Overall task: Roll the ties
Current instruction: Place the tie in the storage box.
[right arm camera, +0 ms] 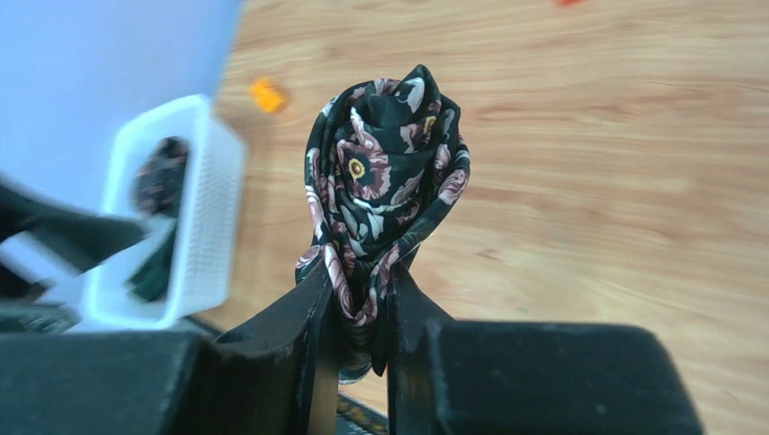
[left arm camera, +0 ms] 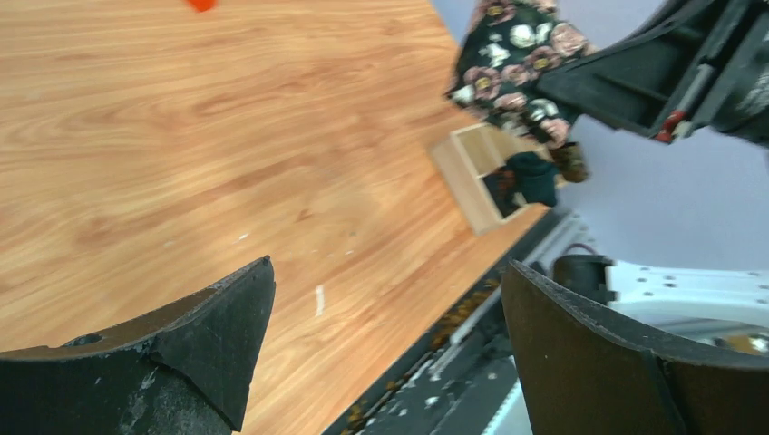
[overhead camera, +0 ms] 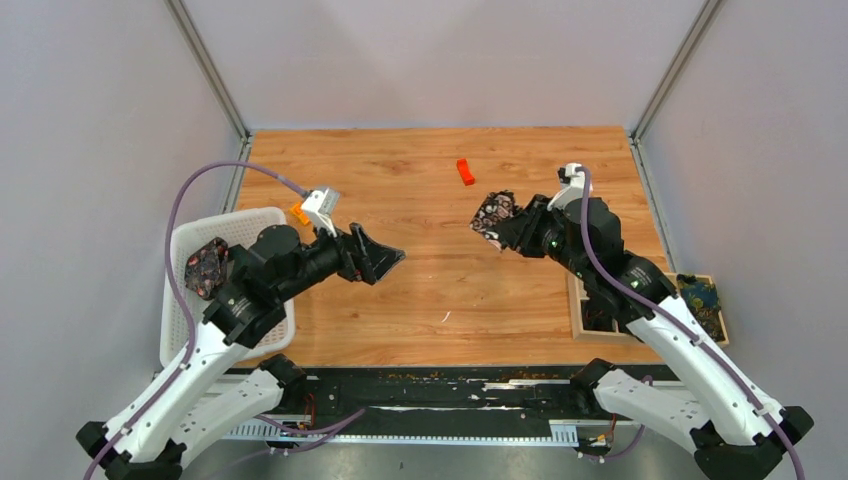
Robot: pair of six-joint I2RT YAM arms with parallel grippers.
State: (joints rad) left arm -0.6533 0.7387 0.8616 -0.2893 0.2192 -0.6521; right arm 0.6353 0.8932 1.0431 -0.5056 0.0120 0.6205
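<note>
One rolled tie (right arm camera: 385, 199) in right tool (right arm camera: 360, 294), coils plain only wrist-side

The light is bright and even; shadows on the table (overhead camera: 420, 300) are soft and faint. In my right wrist view the basket (right arm camera: 209, 181) is blurred, while the tie (right arm camera: 385, 181) is sharp.

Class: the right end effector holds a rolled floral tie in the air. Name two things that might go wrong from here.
1. The right end effector pinches the rolled floral tie only at its lower edge; the free coil above might unroll.
2. It hangs over the table, and the left end effector stands open, apart, so a slip would likely drop it.
</note>
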